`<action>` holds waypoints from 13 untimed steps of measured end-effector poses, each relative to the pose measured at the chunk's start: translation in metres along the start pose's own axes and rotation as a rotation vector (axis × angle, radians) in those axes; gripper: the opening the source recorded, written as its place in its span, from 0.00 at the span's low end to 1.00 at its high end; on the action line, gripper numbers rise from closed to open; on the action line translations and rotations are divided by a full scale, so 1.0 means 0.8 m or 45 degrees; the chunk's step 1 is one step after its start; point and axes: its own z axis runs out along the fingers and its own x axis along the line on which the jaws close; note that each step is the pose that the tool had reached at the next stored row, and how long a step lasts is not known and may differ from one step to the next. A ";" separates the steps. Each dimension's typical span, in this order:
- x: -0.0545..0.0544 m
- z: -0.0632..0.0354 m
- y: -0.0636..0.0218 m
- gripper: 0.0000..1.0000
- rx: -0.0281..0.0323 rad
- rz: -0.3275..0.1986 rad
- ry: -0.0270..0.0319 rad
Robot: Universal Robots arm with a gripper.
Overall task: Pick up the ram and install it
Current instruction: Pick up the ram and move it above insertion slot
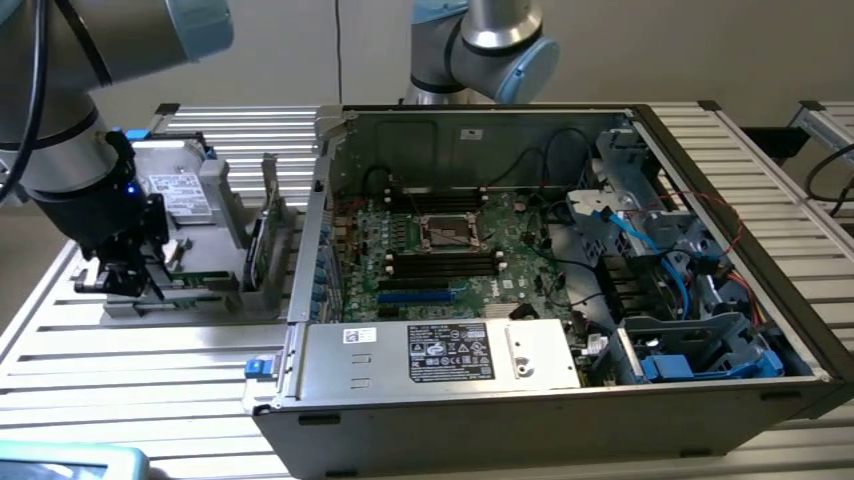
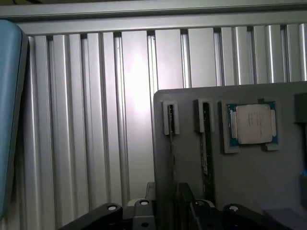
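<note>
Two rams stand on edge in slots of a grey holder (image 2: 249,182): one thin stick (image 2: 171,136) and a darker one with a pale label (image 2: 205,148). My gripper (image 2: 184,208) hangs just above the holder, close to the near ends of both sticks, and touches neither that I can see. In the exterior view the gripper (image 1: 127,278) is low over the holder (image 1: 200,298) at the exterior view's left, beside the open computer case (image 1: 534,400). The motherboard (image 1: 441,250) lies inside the case with dark memory slots (image 1: 441,265) near the processor socket.
A processor chip (image 2: 253,123) sits in a pocket of the holder. A silver hard drive (image 1: 174,195) and a green card with a bracket (image 1: 267,235) stand on the holder too. A second arm (image 1: 487,45) stands behind the case. The table (image 1: 147,350) is ribbed aluminium.
</note>
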 end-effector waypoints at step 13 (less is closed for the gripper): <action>-0.004 0.028 0.000 0.33 -0.0017 -0.001 -0.0216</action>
